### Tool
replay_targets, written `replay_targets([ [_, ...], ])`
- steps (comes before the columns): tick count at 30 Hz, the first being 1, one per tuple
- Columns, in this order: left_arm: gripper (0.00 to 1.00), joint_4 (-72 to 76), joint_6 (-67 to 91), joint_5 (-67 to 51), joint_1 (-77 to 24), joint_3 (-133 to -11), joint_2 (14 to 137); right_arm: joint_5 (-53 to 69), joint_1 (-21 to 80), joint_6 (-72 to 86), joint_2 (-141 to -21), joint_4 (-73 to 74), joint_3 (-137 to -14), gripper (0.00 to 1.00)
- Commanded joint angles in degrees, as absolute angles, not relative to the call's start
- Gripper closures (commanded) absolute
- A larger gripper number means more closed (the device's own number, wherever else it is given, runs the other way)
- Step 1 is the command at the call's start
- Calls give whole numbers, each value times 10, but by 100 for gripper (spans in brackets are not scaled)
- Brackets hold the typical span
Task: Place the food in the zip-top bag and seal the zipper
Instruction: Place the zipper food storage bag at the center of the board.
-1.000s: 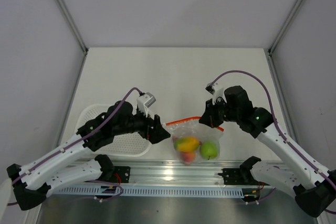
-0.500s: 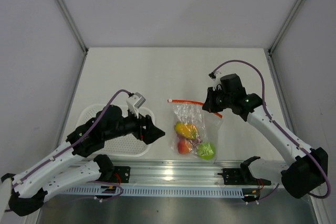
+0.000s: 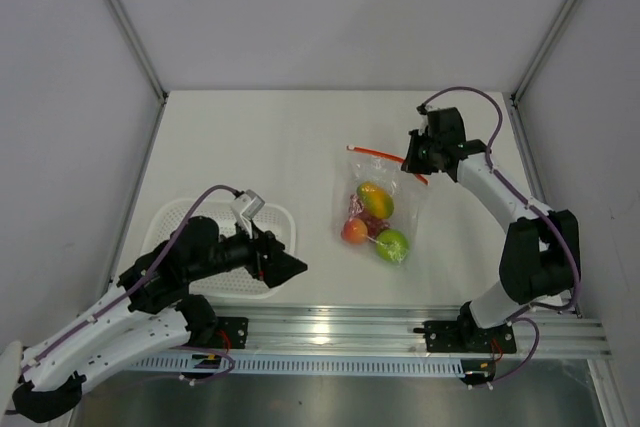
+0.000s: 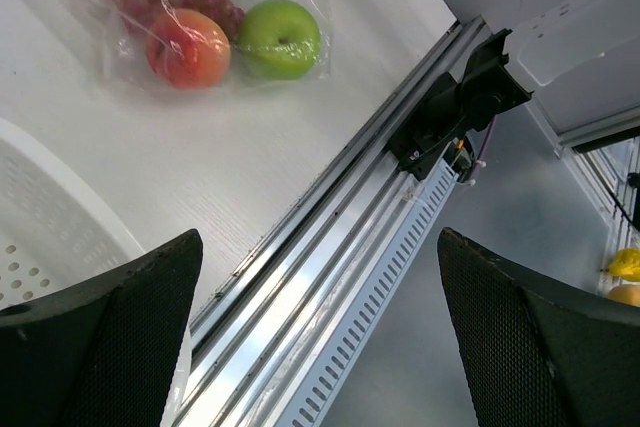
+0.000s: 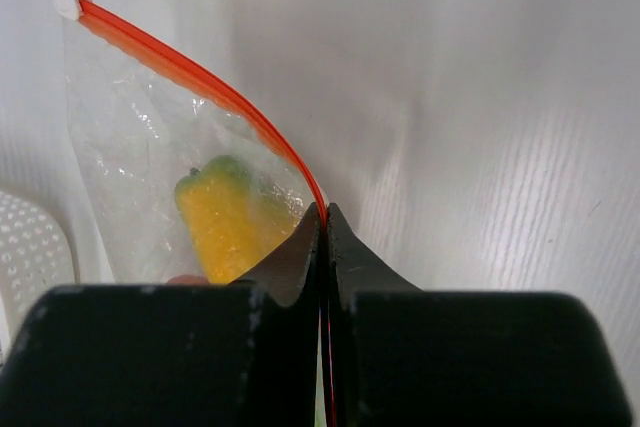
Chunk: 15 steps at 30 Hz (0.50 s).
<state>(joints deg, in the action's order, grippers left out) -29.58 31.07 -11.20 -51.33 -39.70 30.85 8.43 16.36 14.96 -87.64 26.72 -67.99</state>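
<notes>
On the worktop (image 3: 250, 147), top external view: the zip-top bag (image 3: 378, 175) is laid flat right of the centre, with its mouth turned toward the far edge.
food, top external view: the mango (image 3: 375, 199), the peach (image 3: 354, 231) and the green apple (image 3: 392, 244) are seen inside the bag, gathered toward its near end.
zipper (image 3: 375, 153), top external view: it is stretched along the bag's far end and slants down toward the right edge.
right gripper (image 3: 412, 163), top external view: it is set on the right end of the zipper.
left gripper (image 3: 296, 267), top external view: it is held close to the near edge, just beside the white basket (image 3: 175, 217) and well apart from the bag.
left wrist view: the left gripper's fingers are spread wide, released, with nothing between them. The red grapes (image 4: 215, 12) are seen between the peach and the apple through the clear plastic. The metal rail (image 4: 330, 247) is seen along the near edge.
right wrist view: the right gripper's fingers are pressed together and clenched on the zipper, which curves away to a white end tab. The mango is seen through the bag just left of the fingers.
</notes>
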Motion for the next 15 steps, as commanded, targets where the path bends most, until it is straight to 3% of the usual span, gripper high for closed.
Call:
replay_targets([
  [1,1,-287,330,-123,-511,-387,287,86,131,146,-918,228,-728,100],
  [7,0,-292,346,-120,-510,-376,271,107,107,150,-1029,229,-799,100],
  [15,1,-294,356,-112,-510,-359,264,112,107,173,-1071,217,-796,98],
])
